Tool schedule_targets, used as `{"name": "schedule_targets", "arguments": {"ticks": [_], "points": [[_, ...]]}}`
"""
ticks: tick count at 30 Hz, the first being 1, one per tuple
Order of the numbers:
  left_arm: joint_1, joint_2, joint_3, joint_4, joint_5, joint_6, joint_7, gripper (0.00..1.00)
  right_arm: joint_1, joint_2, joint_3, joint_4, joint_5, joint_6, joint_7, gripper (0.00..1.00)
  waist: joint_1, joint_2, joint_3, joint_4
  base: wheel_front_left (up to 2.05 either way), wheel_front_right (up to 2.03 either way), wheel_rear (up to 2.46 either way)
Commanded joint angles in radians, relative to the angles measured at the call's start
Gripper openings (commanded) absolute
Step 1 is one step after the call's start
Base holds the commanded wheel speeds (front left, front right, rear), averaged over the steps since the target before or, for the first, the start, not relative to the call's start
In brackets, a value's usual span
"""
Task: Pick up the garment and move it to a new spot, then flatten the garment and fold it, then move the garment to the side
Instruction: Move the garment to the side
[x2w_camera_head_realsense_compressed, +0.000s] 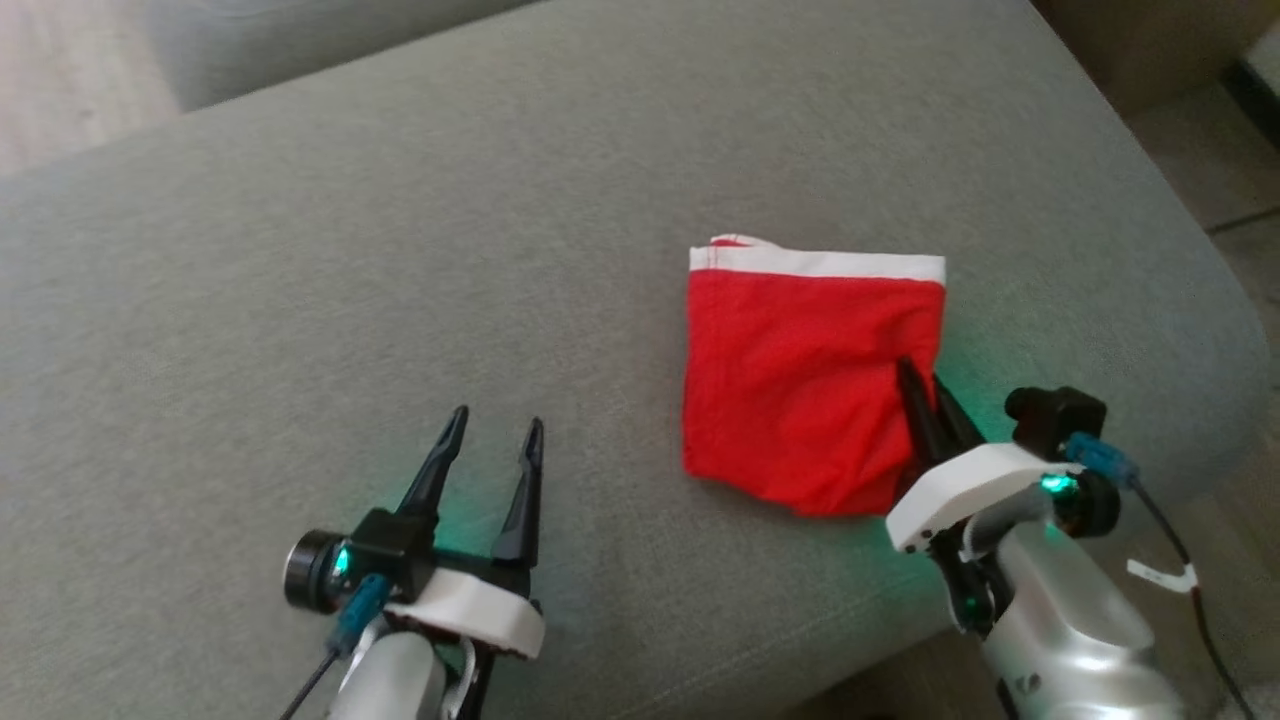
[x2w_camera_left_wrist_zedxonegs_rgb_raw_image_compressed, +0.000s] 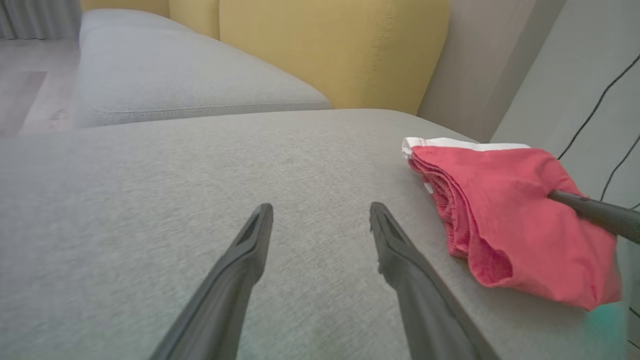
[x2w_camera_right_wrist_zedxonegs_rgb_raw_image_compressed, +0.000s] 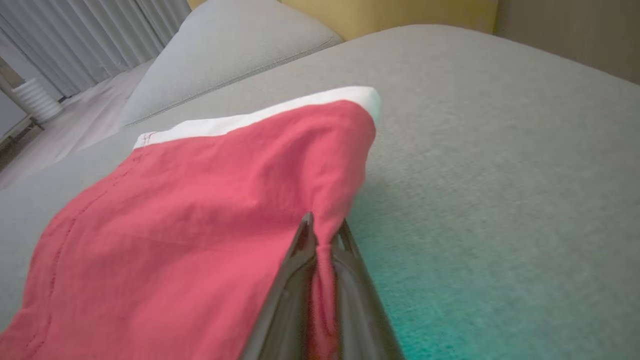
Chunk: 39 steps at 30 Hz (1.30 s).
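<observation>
The garment (x2w_camera_head_realsense_compressed: 800, 380) is red with a white band along its far edge and lies folded into a rough square on the grey couch cushion (x2w_camera_head_realsense_compressed: 400, 250). My right gripper (x2w_camera_head_realsense_compressed: 922, 378) is shut on the garment's near right edge; in the right wrist view a pinch of red cloth (x2w_camera_right_wrist_zedxonegs_rgb_raw_image_compressed: 324, 250) runs between the two fingers. The left wrist view has the garment (x2w_camera_left_wrist_zedxonegs_rgb_raw_image_compressed: 505, 215) at the right, lifted a little where the right arm's finger (x2w_camera_left_wrist_zedxonegs_rgb_raw_image_compressed: 595, 212) holds it. My left gripper (x2w_camera_head_realsense_compressed: 495, 425) stands open over bare cushion to the garment's left, nothing between its fingers (x2w_camera_left_wrist_zedxonegs_rgb_raw_image_compressed: 320, 210).
The cushion's rounded right edge (x2w_camera_head_realsense_compressed: 1220, 330) drops to the floor close to the garment. A second grey cushion (x2w_camera_left_wrist_zedxonegs_rgb_raw_image_compressed: 175, 75) and yellow back cushions (x2w_camera_left_wrist_zedxonegs_rgb_raw_image_compressed: 325, 45) lie beyond. Black cables (x2w_camera_left_wrist_zedxonegs_rgb_raw_image_compressed: 595, 105) hang at the right.
</observation>
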Motion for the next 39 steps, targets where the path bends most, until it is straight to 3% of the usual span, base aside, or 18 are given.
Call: {"name": "schedule_targets", "arguments": {"ticks": [1, 7, 20, 26, 27, 28, 29, 30, 34, 39], "points": [[-0.035, 0.005, 0.02, -0.028, 0.002, -0.007, -0.005, 1.0, -0.044, 0.004, 0.008, -0.026, -0.01, -0.001, -0.007, 0.0, 0.0001, 0.0, 0.03, -0.011, 0.0, 0.0, 0.0], [-0.055, 0.005, 0.007, -0.021, 0.022, -0.014, -0.005, 1.0, -0.174, -0.026, -0.105, 0.036, -0.115, -0.001, -0.007, 0.0, 0.0001, 0.0, 0.094, 0.067, 0.0, 0.0, 0.0], [-0.094, 0.005, 0.028, -0.031, 0.045, -0.026, -0.005, 1.0, -0.446, -0.34, -0.512, 0.252, -0.488, -0.001, 0.012, 0.0, 0.0001, 0.0, 0.23, 0.233, 0.0, 0.0, 0.0], [-0.107, 0.005, 0.036, -0.036, 0.037, -0.02, -0.005, 1.0, -0.475, -0.39, -0.665, 0.241, -0.623, -0.001, 0.029, 0.0, 0.0001, 0.0, 0.25, 0.251, 0.0, 0.0, 0.0], [-0.113, 0.005, 0.036, -0.034, 0.035, -0.019, -0.005, 1.0, -0.479, -0.381, -0.724, 0.216, -0.669, -0.001, 0.023, 0.07, 0.0001, 0.0, 0.254, 0.25, 0.0, 0.0, 0.0], [-0.117, 0.005, 0.035, -0.033, 0.034, -0.017, -0.005, 1.0, -0.482, -0.369, -0.753, 0.202, -0.689, -0.001, 0.019, 0.75, 0.0001, 0.0, 0.254, 0.249, 0.0, 0.0, 0.0], [-0.117, 0.005, 0.035, -0.033, 0.034, -0.017, -0.005, 1.0, -0.482, -0.369, -0.753, 0.202, -0.689, -0.001, 0.019, 0.75, 0.0001, 0.0, 0.254, 0.249, 0.0, 0.0, 0.0], [-0.12, 0.005, 0.032, -0.031, 0.032, -0.016, -0.005, 1.0, -0.485, -0.353, -0.775, 0.192, -0.706, -0.001, 0.014, 1.0, 0.0001, 0.0, 0.253, 0.248, 0.0, 0.0, 0.0], [-0.128, 0.005, 0.029, -0.029, 0.019, -0.004, -0.005, 1.0, -0.508, -0.248, -0.789, 0.133, -0.739, -0.001, -0.005, 1.0, 0.0001, 0.0, 0.228, 0.248, 0.0, 0.0, 0.0], [-0.111, 0.005, 0.057, -0.029, 0.009, 0.023, -0.005, 1.0, -0.446, -0.112, -0.649, -0.033, -0.652, -0.001, -0.006, 1.0, 0.0001, 0.0, 0.177, 0.262, 0.0, 0.0, 0.0]]}}
